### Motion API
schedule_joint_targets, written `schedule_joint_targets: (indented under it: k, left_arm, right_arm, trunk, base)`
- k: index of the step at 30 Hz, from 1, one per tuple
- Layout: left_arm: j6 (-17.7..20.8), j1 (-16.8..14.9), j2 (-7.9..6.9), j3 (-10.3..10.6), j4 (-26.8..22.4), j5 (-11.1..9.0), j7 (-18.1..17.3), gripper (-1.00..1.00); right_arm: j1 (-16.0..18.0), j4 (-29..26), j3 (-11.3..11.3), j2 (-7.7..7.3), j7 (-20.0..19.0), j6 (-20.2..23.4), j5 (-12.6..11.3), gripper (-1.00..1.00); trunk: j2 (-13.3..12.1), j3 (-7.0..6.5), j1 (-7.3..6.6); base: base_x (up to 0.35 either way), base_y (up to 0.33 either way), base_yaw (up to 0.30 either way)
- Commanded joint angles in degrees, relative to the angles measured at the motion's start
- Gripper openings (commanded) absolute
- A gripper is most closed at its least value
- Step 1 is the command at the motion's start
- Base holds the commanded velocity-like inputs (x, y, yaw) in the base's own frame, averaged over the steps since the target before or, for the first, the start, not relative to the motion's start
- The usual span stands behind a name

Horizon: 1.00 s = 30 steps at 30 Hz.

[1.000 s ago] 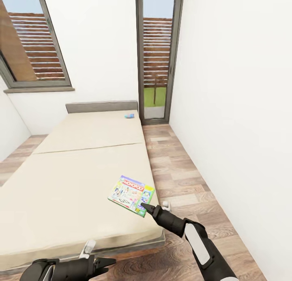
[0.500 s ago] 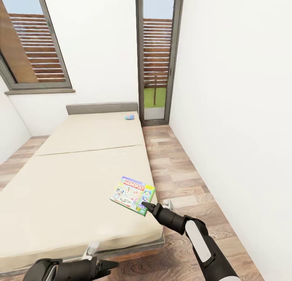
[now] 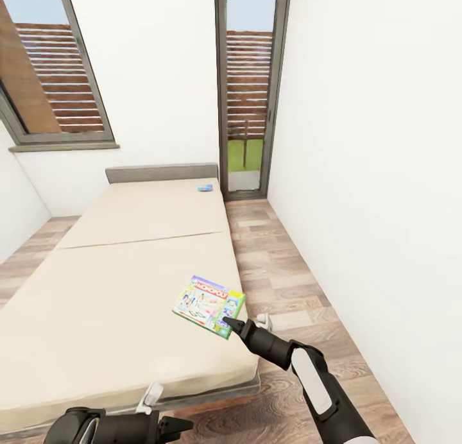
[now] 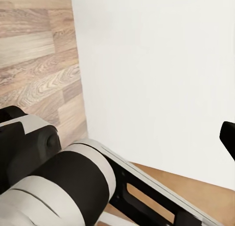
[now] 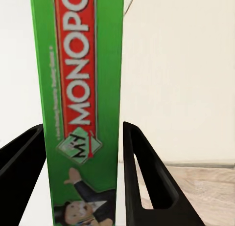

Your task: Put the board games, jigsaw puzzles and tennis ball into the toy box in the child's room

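Green Monopoly board game (image 3: pixel 208 305) at the bed's (image 3: pixel 115 290) 5 o'clock corner, its edge between the spread fingers of the right tool (image 3: pixel 226 323), contact unclear; small blue board game (image 3: pixel 205 187) by headboard, print illegible; left tool (image 3: pixel 183 425) cropped, closure indeterminate.

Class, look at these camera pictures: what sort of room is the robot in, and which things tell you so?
Most likely a bedroom. A low bed with a plain beige mattress and grey headboard takes up most of the wood-plank floor, a colourful printed board game box lies on it, and tall grey-framed windows break the white walls.
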<state>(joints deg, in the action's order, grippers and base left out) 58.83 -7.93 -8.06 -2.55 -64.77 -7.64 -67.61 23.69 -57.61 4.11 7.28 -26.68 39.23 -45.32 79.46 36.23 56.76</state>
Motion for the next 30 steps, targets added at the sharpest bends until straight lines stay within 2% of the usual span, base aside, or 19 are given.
schedule_joint_targets:
  k: [1,3,9,13,23,30]
  left_arm:
    - [0.3,-0.1,-0.01,0.0,0.0,0.0,-0.1,1.00]
    - [0.3,-0.3,-0.07,-0.1,0.1,0.0,-0.1,1.00]
    - [0.3,-0.5,-0.15,-0.2,0.1,-0.1,0.0,1.00]
    - [0.5,-0.6,-0.11,-0.2,0.0,-0.1,0.0,1.00]
    - [1.0,-0.8,-0.33,-0.5,-1.0,-0.2,0.0,1.00]
    - [1.0,-0.9,-0.15,-0.2,-1.1,-0.1,0.0,1.00]
  right_arm:
    - [0.0,0.1,0.0,0.07,0.0,0.0,-0.1,-1.00]
    - [0.2,0.3,0.1,0.17,0.0,-1.9,-0.1,-1.00]
    - [0.5,-0.8,0.3,0.24,0.5,-3.5,0.4,-1.00]
    - [1.2,-1.3,0.3,0.20,2.3,-3.4,0.3,-1.00]
    - [1.2,-1.9,0.4,0.07,2.7,-1.4,0.0,-1.00]
    - [1.2,-2.3,0.4,0.16,3.0,-2.1,0.1,-1.00]
  trunk:
    - [-0.4,-0.13,-0.23]
    - [-1.2,-0.49,-0.67]
    - [-3.6,-1.57,-1.99]
    - [-5.2,-2.29,-2.86]
    - [-9.2,-4.08,-5.06]
    - [-12.0,-5.34,-6.60]
  base:
    - [0.000,0.000,0.000]
    - [0.000,0.000,0.000]
    - [0.000,0.000,0.000]
    - [0.000,0.000,0.000]
    - [-0.001,0.000,0.000]
    - [-0.164,0.000,0.000]
